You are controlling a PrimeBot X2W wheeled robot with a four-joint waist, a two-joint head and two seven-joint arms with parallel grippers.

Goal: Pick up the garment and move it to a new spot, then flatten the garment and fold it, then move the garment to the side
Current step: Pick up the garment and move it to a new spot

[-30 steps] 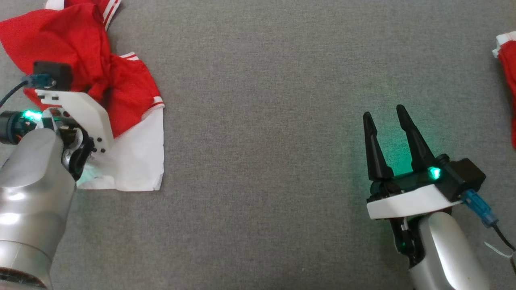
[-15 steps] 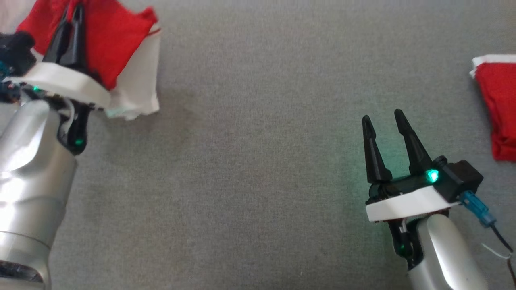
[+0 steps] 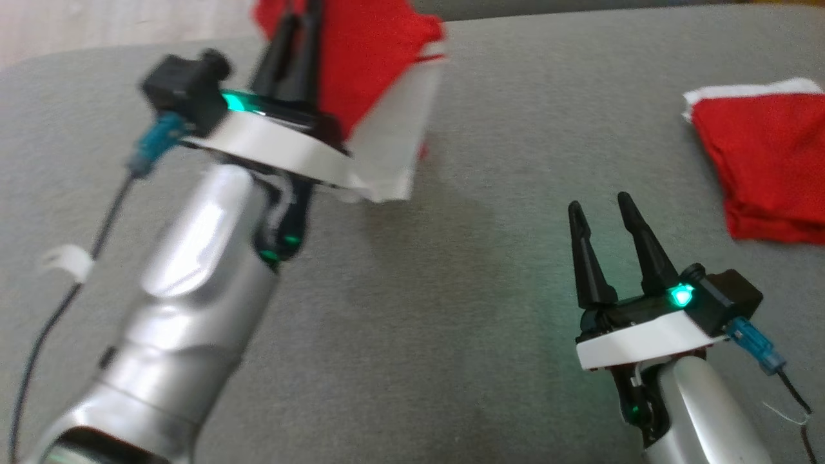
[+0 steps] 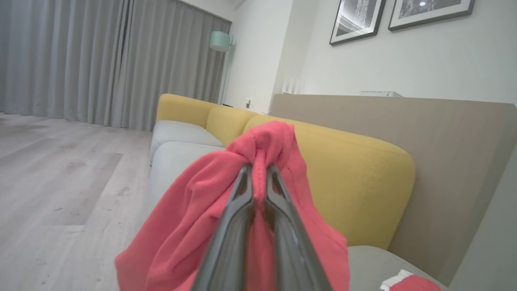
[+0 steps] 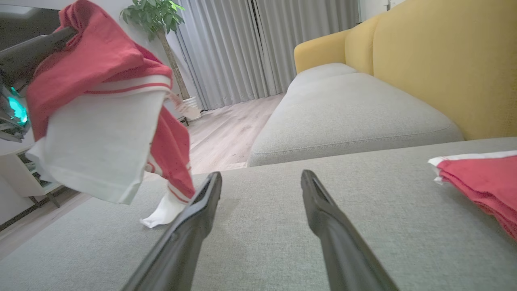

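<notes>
Up at eleven o'clock in the head view, the left gripper is raised above the grey cushion, its two dark fingers pressed together on a bunched fold of the red and white garment. The left wrist view shows this grip closely: the fingertips meet on a knot of red fabric, and the rest of the cloth drapes down both sides of the fingers. From the right wrist view the garment hangs at nine to ten o'clock, a white panel with a thin red stripe facing the camera and red folds behind it. Its lowest white corner drops towards the far left edge of the cushion, though whether it touches there cannot be told. The right gripper sits at four o'clock in the head view, low over the cushion, with its fingers spread well apart and nothing between them. A second red cloth with white trim lies folded flat on the cushion at two o'clock, well apart from both grippers. Beyond the cushion, the wrist views take in a yellow sofa back, grey curtains, a potted plant at eleven o'clock and two framed pictures on the wall at one o'clock.
</notes>
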